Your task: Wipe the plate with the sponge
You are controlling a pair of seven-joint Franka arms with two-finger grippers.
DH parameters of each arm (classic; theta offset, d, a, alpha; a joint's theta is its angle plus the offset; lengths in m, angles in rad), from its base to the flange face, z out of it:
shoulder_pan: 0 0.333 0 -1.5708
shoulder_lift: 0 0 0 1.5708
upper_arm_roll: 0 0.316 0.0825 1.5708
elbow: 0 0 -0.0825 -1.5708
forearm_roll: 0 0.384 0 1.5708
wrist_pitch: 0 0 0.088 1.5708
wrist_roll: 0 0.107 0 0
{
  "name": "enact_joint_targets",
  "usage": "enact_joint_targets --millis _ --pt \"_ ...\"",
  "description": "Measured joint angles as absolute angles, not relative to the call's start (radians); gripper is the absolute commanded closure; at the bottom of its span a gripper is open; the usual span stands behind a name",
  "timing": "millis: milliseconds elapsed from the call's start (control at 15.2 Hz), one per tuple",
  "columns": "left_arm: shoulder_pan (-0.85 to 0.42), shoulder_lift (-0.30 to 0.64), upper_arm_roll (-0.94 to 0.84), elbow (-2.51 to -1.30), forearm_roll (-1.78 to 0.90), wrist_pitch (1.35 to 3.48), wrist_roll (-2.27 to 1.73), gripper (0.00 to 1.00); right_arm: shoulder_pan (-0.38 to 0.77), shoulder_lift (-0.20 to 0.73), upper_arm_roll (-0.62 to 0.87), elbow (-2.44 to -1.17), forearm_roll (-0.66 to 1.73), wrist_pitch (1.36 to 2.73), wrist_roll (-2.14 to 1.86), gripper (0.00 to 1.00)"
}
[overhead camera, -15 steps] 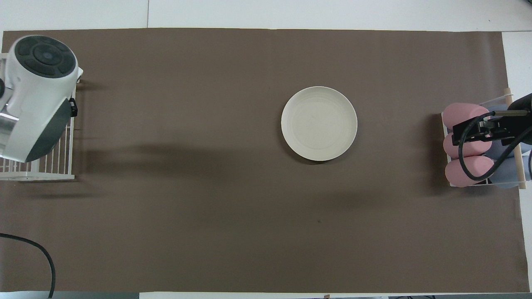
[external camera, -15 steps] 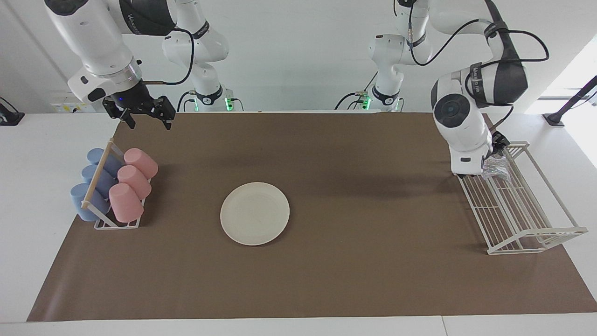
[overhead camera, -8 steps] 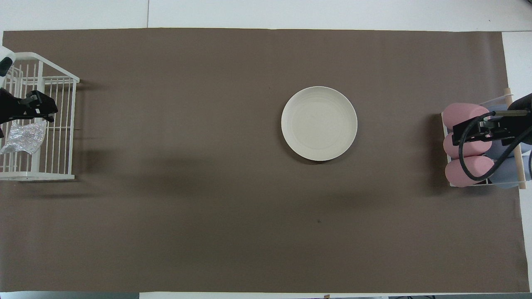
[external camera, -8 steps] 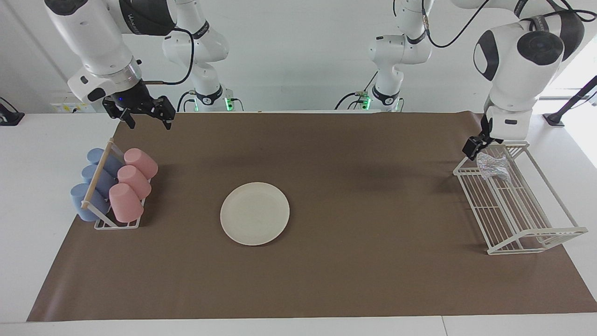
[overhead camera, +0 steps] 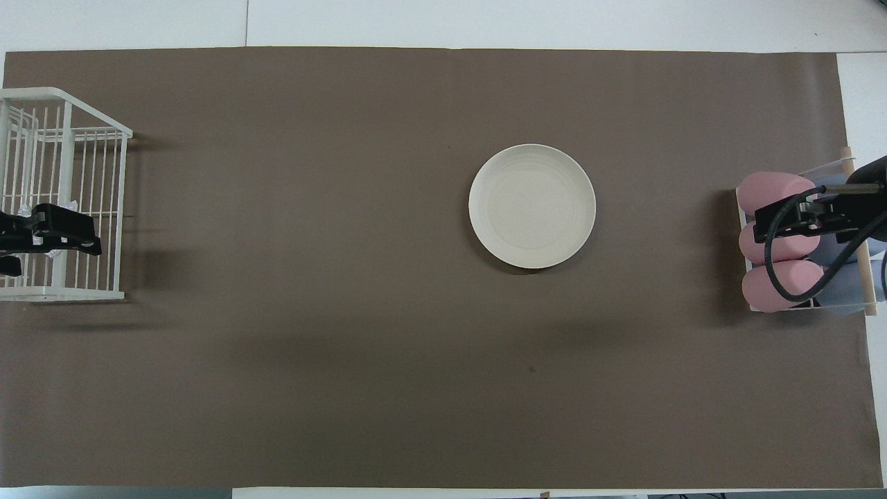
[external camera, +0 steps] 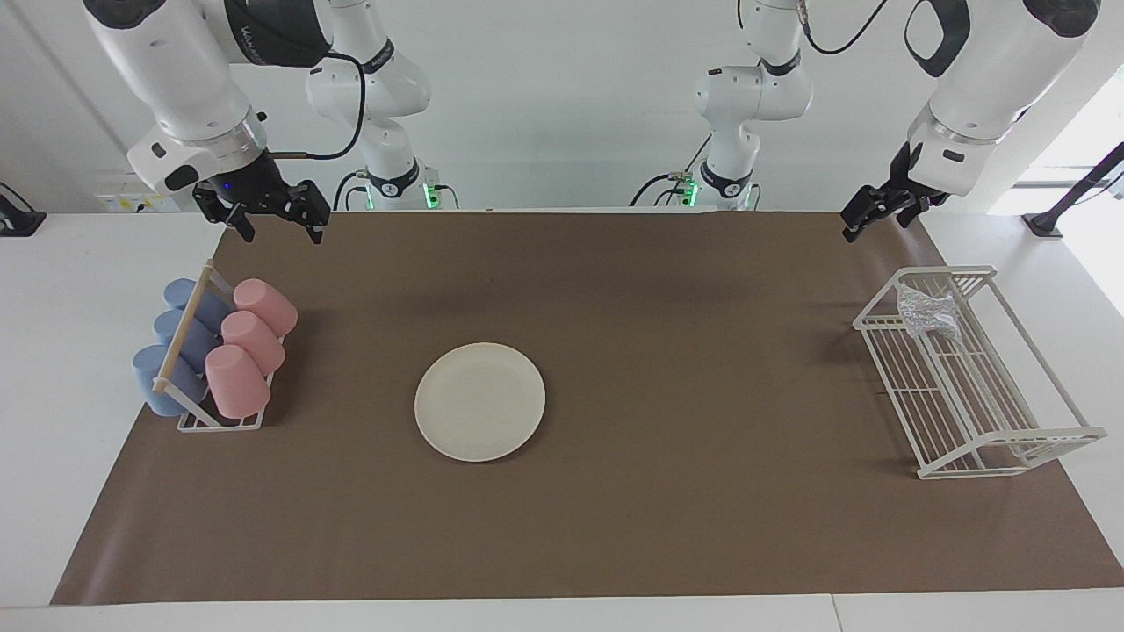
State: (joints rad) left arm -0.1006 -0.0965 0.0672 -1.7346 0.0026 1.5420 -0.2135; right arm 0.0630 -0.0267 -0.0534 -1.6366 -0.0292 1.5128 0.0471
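The cream-white plate point(external camera: 479, 401) lies flat on the brown mat in the middle of the table, and shows bare in the overhead view point(overhead camera: 532, 206). The silvery, crinkled sponge point(external camera: 926, 314) lies in the white wire rack point(external camera: 1010, 439) at the left arm's end, at the rack's end nearer the robots. My left gripper point(external camera: 871, 224) hangs open and empty in the air above the mat beside that rack. In the overhead view the left gripper point(overhead camera: 48, 242) covers most of the sponge. My right gripper point(external camera: 281, 230) is open and empty, raised by the cup rack, and waits.
A cup rack point(external camera: 219, 421) with a wooden bar holds pink cups point(external camera: 237, 379) and blue cups point(external camera: 158, 377) at the right arm's end. The right gripper point(overhead camera: 797, 215) overlaps the pink cups from above. The brown mat point(external camera: 667, 527) covers the table.
My left arm has risen from the wire rack and drawn back toward its base, leaving the sponge lying in the rack. The plate and the right arm have not moved.
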Motion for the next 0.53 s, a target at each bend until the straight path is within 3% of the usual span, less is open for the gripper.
enact_joint_targets --millis 264,527 --pt "-0.086 -0.068 0.06 -1.73 -0.017 1.6 -0.207 0.0 0.063 -0.027 -0.053 -1.637 -0.029 1.513 0.047 0.0" --pt "-0.086 -0.032 0.048 -1.626 -0.02 1.527 -0.205 0.0 0.063 -0.027 -0.053 -1.637 -0.029 1.513 0.047 0.0"
